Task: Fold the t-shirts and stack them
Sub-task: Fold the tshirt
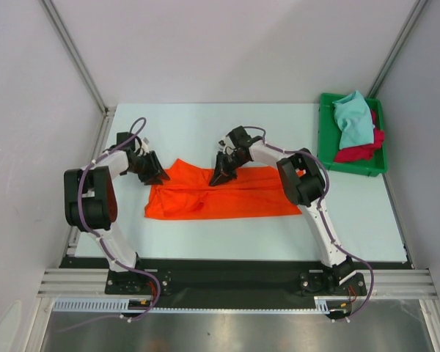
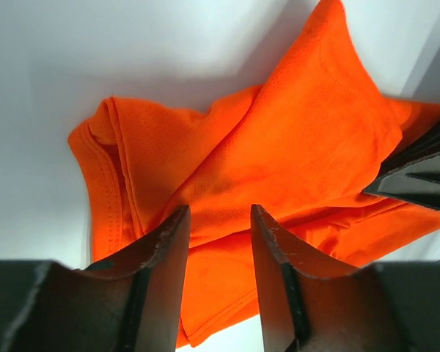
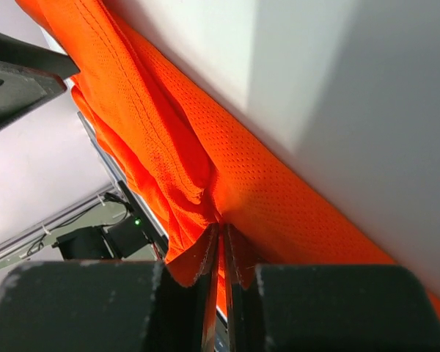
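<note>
1. Between the tips of the right gripper [image 3: 221, 231]: a ridge of the bright orange mesh t-shirt [image 3: 169, 147], clamped tight, no gap showing.
2. Over at the left gripper [image 2: 220, 213]: spread apart, gripping nothing, hovering just above the shirt's bunched left corner.
3. Further out: lying rumpled across the middle of the pale table [image 1: 205, 125], partly doubled over along the far edge, no tidy fold yet.
4. Off to the right: light teal t-shirt [image 1: 352, 117] heaped over crimson red t-shirt [image 1: 361, 152] in the green plastic tray [image 1: 345, 167], well apart from the action.
5. Biggest worry imo: held on one side only. Likely to drag sideways or twist on any pull now, instead of folding.
6. Could also catch several layers at once with the left, given that bunched hem, and lock in a crooked fold.
7. Looks like thin mesh too, so might just slide out of the right pinch mid-lift.
</note>
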Available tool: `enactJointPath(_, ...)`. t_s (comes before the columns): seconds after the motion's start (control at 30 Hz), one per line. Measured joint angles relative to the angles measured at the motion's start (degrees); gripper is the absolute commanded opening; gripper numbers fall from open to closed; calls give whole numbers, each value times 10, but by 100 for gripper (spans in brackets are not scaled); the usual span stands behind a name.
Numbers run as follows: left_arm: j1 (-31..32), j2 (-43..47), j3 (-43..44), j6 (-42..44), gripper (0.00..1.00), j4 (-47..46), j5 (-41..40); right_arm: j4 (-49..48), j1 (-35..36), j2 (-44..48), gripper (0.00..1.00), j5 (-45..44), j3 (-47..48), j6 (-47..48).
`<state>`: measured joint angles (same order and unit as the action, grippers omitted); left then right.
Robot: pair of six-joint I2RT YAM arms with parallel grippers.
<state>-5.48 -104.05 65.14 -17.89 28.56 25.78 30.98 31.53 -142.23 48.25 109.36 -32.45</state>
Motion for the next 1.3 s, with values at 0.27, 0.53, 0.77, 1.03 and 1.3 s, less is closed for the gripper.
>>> enactJointPath(0.27,2,35,-13,0,50,-3,-9,-6,0,4,11,3,-9,0)
enactJointPath(0.53,3,32,8,0,53,-6,-22,-6,0,5,11,4,-10,1)
enactJointPath(0.77,3,1,10,1,52,-10,-29,-6,0,5,11,5,-10,1)
enactJointPath(1.03,3,-11,10,6,20,-10,-29,-9,-1,5,11,10,-14,-1)
enactJointPath(1.3,3,14,10,5,2,-6,-25,-15,-1,10,11,15,-25,-6)
